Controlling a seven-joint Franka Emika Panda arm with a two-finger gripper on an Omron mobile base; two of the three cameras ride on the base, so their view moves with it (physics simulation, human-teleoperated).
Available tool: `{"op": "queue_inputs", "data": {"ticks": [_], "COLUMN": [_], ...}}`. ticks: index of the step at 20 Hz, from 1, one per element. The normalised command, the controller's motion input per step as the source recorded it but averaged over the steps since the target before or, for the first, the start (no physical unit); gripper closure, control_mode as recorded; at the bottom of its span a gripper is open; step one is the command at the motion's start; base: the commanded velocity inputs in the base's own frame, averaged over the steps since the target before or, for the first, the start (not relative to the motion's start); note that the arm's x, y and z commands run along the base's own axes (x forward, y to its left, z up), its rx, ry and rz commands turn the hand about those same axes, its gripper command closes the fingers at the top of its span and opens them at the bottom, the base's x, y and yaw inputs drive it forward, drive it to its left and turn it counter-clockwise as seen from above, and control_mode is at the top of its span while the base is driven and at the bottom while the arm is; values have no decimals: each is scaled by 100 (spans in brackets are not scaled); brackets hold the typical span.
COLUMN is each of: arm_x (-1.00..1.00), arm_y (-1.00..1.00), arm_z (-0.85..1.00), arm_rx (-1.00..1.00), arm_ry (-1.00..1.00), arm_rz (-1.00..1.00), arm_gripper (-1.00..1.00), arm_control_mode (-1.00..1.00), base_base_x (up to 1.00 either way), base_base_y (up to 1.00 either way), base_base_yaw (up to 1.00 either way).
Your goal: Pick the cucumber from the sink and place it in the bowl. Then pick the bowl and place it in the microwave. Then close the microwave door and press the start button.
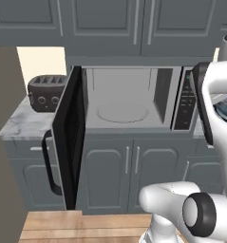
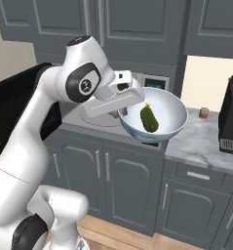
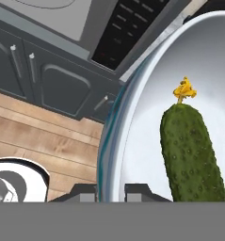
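Note:
The white bowl [image 2: 166,114] hangs in the air in front of the counter, tilted, with the green cucumber [image 2: 148,118] lying inside it. My gripper [image 2: 124,108] is shut on the bowl's left rim. In the hand view the two fingertips [image 3: 83,190] clamp the bluish rim of the bowl [image 3: 132,141], and the cucumber [image 3: 191,155] rests against the pale inside. The microwave [image 1: 129,71] stands open to the left of the bowl, its cavity empty. The microwave door [image 1: 70,137] swings out to the left, and the control panel [image 1: 185,99] is on the right. The sink is out of view.
A black toaster [image 1: 47,91] sits on the marble counter left of the open door. A black appliance [image 2: 232,117] and a small red can [image 2: 203,113] stand on the counter to the right. Grey cabinets run above and below, with wooden floor [image 1: 86,228] underneath.

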Motion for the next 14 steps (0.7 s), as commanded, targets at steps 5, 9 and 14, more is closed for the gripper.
{"op": "queue_inputs", "data": {"ticks": [5,9,14], "arm_x": [0,0,0], "arm_y": [0,0,0], "arm_z": [0,0,0], "arm_rx": [0,0,0], "arm_ry": [0,0,0], "arm_rz": [0,0,0], "arm_gripper": [100,100,100], "arm_control_mode": [100,100,100], "base_base_x": [-15,-11,-1], "base_base_y": [-1,-7,-17], "base_base_yaw": [-3,-4,-1]}}
